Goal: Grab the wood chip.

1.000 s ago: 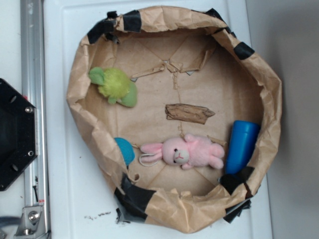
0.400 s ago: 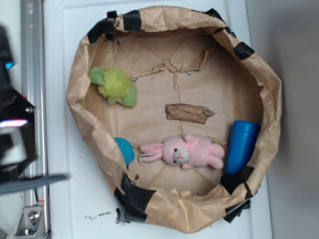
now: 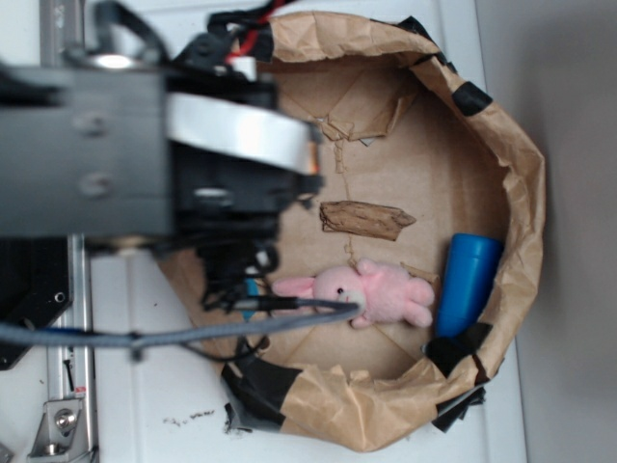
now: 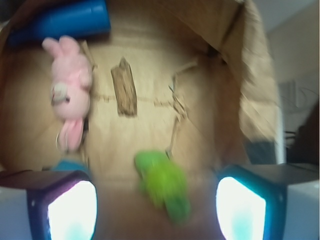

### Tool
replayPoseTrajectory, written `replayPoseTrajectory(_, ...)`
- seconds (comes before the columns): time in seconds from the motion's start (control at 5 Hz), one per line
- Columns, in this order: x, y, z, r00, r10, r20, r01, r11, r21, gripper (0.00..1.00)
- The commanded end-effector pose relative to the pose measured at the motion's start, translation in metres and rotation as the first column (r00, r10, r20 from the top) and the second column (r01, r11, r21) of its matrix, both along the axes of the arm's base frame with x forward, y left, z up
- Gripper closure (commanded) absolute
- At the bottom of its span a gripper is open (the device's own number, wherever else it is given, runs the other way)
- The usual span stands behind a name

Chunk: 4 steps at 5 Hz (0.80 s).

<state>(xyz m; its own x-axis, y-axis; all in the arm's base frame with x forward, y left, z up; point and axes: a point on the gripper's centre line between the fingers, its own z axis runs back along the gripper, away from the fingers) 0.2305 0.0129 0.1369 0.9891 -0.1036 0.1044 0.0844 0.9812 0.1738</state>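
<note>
We're looking down into the paper-lined bin (image 3: 525,193). At its middle lies the wood chip (image 3: 364,220), flat and untouched. The pink bunny (image 3: 371,292) sits just beside it at 6 o'clock, and the blue cylinder (image 3: 467,282) rests at 4 o'clock against the wall. We see the green plush (image 4: 162,185) in the wrist view, blurred, between the spread fingers (image 4: 65,205) of the gripper (image 4: 156,202), which grasps nothing. The arm (image 3: 145,154) covers the bin's 9 o'clock side.

Lab bench, metal rail (image 3: 58,405), paper-lined bin (image 3: 525,193)
</note>
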Motion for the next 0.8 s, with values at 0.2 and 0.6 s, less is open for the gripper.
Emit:
replayPoseTrajectory(0.2,0.047,-0.018,-0.087,0.91,-0.414,0.027,0.414,0.91,-0.025,0.0)
replayPoseTrajectory(0.6,0.067,-0.012,-0.11,0.837,-0.542,0.071,0.545,0.838,-0.019,0.0)
